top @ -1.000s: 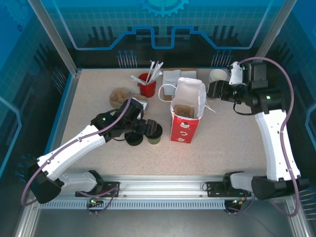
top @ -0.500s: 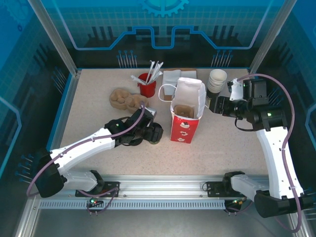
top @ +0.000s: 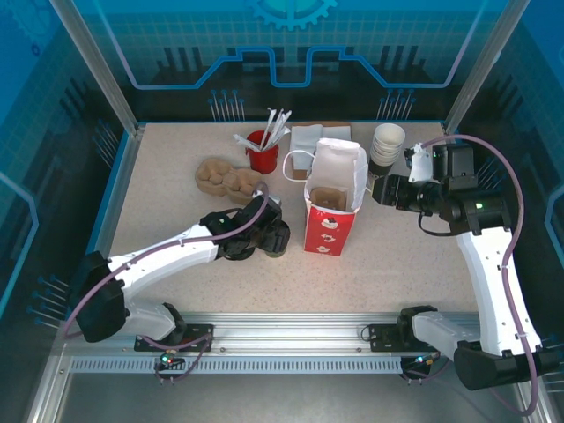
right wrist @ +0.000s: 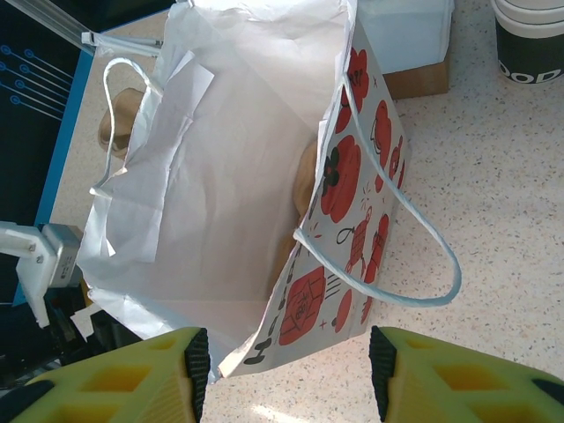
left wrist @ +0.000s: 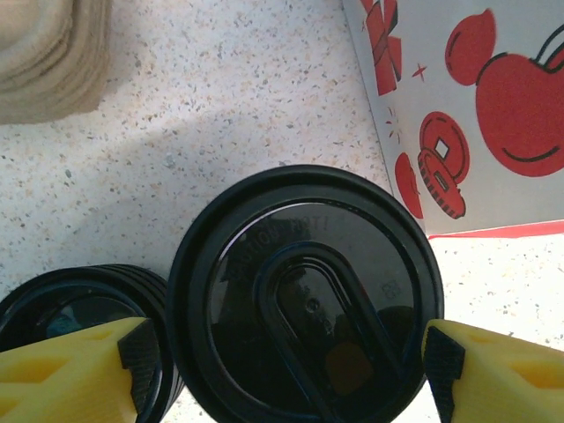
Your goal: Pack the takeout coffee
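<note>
- Packing isn't done. The takeout coffee, a small dark olive-brown paper cup with a round black plastic lid, stands upright on the speckled counter. It is just beside the tall red-and-white paper bag, not in it.
- Your left gripper straddles the cup, one yellow finger on each side of the lid. The fingers are spread wide. The wrist view is too tight to tell whether they press the cup or merely flank it.
- A low stack of black lids touches the cup on its left, right under the left finger. It could get caught in the grasp.
- Your right gripper hovers at the bag's right side. Its fingers are released, with nothing clamped.
- The bag stands upright, its mouth open, with something brown already low inside.
- Left to do, by my reading: secure the cup, lift it clear of the lids, carry it over the bag's rim, lower it in upright and let go.
</note>
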You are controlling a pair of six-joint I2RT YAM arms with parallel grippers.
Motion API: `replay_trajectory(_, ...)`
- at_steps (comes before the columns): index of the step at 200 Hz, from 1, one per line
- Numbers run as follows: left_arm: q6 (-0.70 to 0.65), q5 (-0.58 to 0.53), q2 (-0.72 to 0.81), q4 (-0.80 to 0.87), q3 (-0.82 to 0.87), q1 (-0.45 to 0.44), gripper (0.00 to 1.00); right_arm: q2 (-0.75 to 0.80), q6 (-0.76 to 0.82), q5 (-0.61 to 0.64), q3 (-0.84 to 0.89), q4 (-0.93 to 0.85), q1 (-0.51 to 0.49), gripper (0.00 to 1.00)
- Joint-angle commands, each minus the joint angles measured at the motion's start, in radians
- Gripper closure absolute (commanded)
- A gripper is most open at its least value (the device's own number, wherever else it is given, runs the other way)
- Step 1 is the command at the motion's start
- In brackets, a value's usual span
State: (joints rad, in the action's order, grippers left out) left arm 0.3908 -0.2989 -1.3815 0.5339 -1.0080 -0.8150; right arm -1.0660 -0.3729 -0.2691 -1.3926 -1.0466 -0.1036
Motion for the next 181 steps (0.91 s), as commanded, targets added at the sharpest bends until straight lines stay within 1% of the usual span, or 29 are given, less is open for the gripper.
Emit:
replay_trajectory(1, 0.027, -0.017, -0.018, 0.023, -0.043, -0.007, 0.22, 0.02, 0.002, -0.012, 0.012, 0.0, 0.017, 0.46)
replay_trajectory(43, 0.021, -0.021, -0.037, 0.034, -0.053, -0.012, 0.22, 0.018, -0.001, -0.013, 0.012, 0.003, 0.018, 0.46)
replay_trajectory(73, 0.019, -0.022, -0.041, 0.034, -0.058, -0.016, 0.2, 0.014, 0.0, -0.016, 0.009, 0.003, 0.019, 0.46)
replay_trajectory(181, 0.011, -0.019, -0.078, 0.046, -0.095, -0.023, 0.18, 0.003, 0.003, -0.032, 0.009, 0.007, 0.024, 0.46)
